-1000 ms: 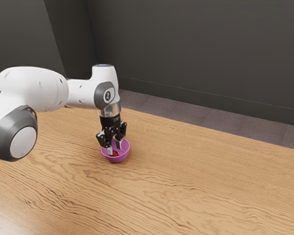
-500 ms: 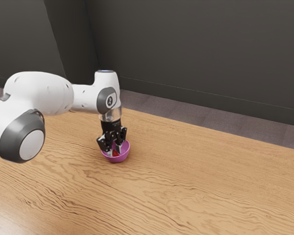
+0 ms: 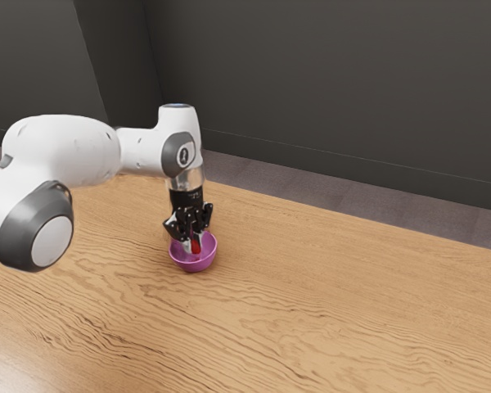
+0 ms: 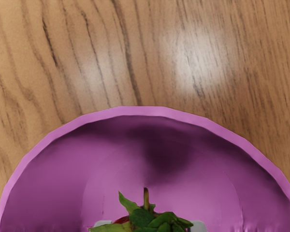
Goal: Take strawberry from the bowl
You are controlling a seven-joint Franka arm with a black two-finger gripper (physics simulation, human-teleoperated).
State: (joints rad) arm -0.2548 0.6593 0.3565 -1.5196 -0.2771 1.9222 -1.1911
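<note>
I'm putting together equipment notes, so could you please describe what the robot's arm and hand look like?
The arm is white and rounded, with dark grey joint rings, one around a pale disc. A small round marking sits on a grey cap. Below a silvery collar, the hand is black and angular, with pale fingertips.

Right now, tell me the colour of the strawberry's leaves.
The leaves are green, seen best in the wrist view.

Indoor room, exact kind unclear: wood-grain table [image 3: 335, 303], dark wall [image 3: 327, 82], dark baseboard [image 3: 352, 169], greyish floor [image 3: 311, 188].
</note>
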